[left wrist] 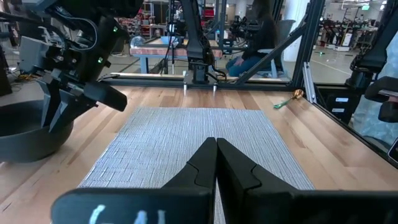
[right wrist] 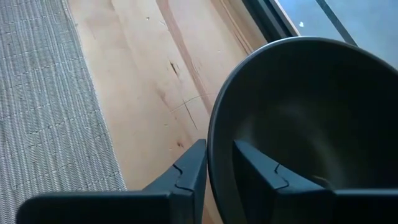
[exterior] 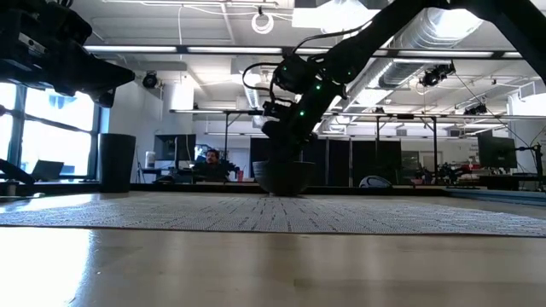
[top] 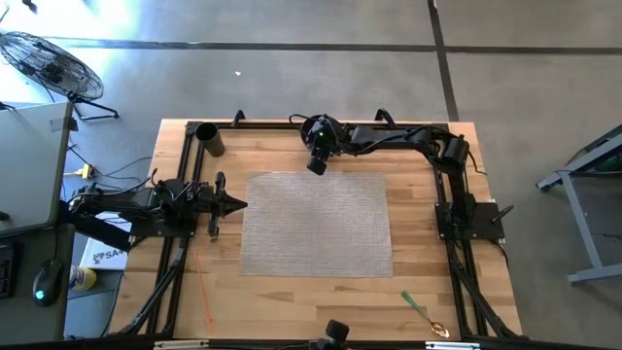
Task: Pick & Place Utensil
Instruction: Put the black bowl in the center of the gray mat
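A dark bowl (right wrist: 311,118) sits on the wood near the table's far edge, just beyond the woven grey mat (top: 316,224); it also shows in the low view (exterior: 286,176) and the left wrist view (left wrist: 25,134). My right gripper (right wrist: 219,168) stands over it, closing on its rim. The utensil, a gold spoon with a green handle (top: 420,309), lies on the wood near the table's near right corner. My left gripper (top: 243,203) waits shut at the mat's left edge, touching nothing. My right gripper has its fingers around the bowl's rim (right wrist: 214,146) on the side toward the mat but does not hold it yet. One finger (right wrist: 258,171) is inside the bowl and the other finger (right wrist: 189,171) outside. The fingers come from above, pointing down. The bowl's base looks set on the table (exterior: 286,189).
A black cup (top: 209,138) stands at the table's far left corner. Black metal rails (top: 457,253) run along the table's left, right and far sides. The mat covers the table's middle. A person sits in the room beyond the table (left wrist: 258,31).
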You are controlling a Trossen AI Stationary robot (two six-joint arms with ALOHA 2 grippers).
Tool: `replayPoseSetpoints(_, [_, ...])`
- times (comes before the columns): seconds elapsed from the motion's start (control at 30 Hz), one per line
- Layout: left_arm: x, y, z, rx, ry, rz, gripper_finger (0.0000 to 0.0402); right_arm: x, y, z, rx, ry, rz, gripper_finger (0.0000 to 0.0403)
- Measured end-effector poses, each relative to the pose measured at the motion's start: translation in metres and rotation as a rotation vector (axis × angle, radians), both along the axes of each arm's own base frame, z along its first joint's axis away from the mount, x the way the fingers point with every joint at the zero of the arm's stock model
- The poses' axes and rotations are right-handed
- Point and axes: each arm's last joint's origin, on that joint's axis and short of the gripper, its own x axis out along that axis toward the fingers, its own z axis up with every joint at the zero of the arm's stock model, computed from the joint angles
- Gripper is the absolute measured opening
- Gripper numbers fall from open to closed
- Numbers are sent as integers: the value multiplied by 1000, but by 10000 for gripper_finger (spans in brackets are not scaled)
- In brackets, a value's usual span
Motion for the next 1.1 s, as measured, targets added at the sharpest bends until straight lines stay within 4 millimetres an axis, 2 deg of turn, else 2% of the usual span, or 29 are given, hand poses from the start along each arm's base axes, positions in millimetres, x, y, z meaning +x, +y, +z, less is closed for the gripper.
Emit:
replayPoseSetpoints(0.43, [0,0,0,0,0,0,1,0,0,0,14,-7,-17,8])
replayPoseSetpoints(0.67, [0,0,0,0,0,0,1,4,8,5,4,15,-35,10])
replayPoseSetpoints(0.87, [0,0,0,0,0,0,1,17,41,19,-27,115,-26,6])
replayPoseSetpoints(1.1, [0,0,0,0,0,0,1,35,109,32,18,141,65,7])
